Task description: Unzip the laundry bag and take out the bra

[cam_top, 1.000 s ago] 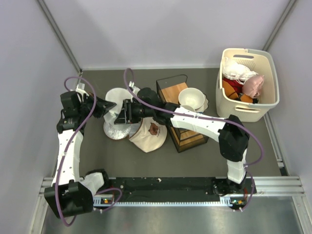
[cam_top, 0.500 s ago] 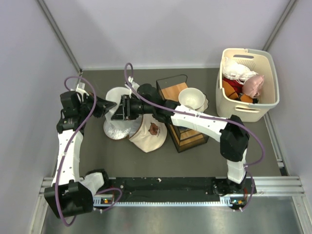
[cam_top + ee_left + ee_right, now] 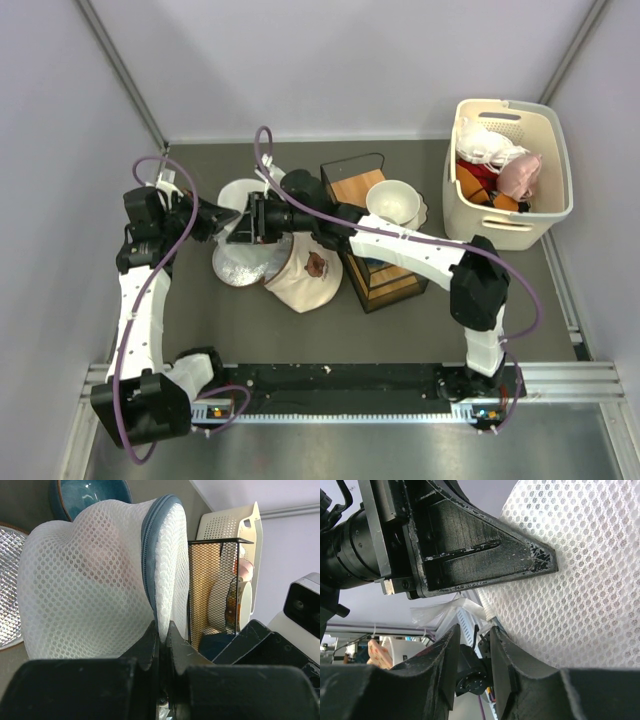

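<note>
The laundry bag (image 3: 90,580) is a white mesh pouch with a grey-blue zipper (image 3: 149,545). My left gripper (image 3: 162,625) is shut on its mesh edge beside the zipper and holds it up. A pale pink shape, the bra (image 3: 102,560), shows faintly through the mesh. In the top view the bag (image 3: 238,196) sits between my left gripper (image 3: 212,222) and right gripper (image 3: 243,226). In the right wrist view my right gripper (image 3: 474,630) is narrowly open against the mesh (image 3: 580,580). A white pull strip (image 3: 490,612) lies at its right fingertip, below the left gripper's finger (image 3: 480,550).
A cream cloth with a brown mark (image 3: 305,278) and a silvery lining lies just in front of the bag. A black wire crate (image 3: 372,250) with a white bowl (image 3: 392,200) stands to the right. A beige slotted basket (image 3: 500,228) of garments is at far right. A blue bowl (image 3: 90,495) sits behind the bag.
My right gripper has moved up a little. The left arm has held still with the bag.
</note>
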Robot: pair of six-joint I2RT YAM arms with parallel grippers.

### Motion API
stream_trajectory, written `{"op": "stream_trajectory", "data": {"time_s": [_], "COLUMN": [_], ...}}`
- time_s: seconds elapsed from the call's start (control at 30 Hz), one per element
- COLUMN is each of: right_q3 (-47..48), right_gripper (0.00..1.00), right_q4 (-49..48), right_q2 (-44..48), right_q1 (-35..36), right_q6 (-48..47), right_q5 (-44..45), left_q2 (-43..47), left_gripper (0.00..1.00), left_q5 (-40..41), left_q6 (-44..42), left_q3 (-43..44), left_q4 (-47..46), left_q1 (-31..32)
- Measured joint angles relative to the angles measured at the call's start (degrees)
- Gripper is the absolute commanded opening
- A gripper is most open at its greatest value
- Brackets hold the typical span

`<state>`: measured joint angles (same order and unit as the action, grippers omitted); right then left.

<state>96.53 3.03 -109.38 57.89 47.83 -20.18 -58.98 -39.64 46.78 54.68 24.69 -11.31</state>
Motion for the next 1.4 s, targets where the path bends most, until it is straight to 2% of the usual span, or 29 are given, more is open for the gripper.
{"op": "stream_trajectory", "data": {"time_s": [0.07,0.27,0.87,1.07,1.2,1.4], "right_q3": [0.00,-0.04,-1.40,-1.73,-2.25,-3.63], "right_gripper": [0.26,0.31,0.28,0.17,0.00,0.00], "right_q4": [0.09,0.39,-0.39,-0.42,-0.39,-1.33], "right_q2": [0.00,0.00,0.02,0.02,0.02,0.61], "right_q1": [0.00,0.00,0.20,0.22,0.22,0.22], "right_q6": [0.17,0.39,3.06,3.43,3.78,3.80], "right_q5": [0.31,0.92,3.96,4.61,5.38,6.19], "left_q2": [0.00,0.00,0.50,0.66,0.66,0.74], "left_gripper": [0.00,0.00,0.00,0.00,0.00,0.00], "left_q5": [0.00,0.00,1.55,1.79,1.79,1.81], "left_q6": [0.00,0.00,-0.24,-0.26,-0.26,-0.33], "left_q3": [0.00,0.00,-0.04,-0.04,-0.07,-0.13], "left_q4": [-0.02,-0.02,0.09,0.13,0.17,0.20], "left_q1": [0.00,0.00,0.00,0.00,0.00,0.00]}}
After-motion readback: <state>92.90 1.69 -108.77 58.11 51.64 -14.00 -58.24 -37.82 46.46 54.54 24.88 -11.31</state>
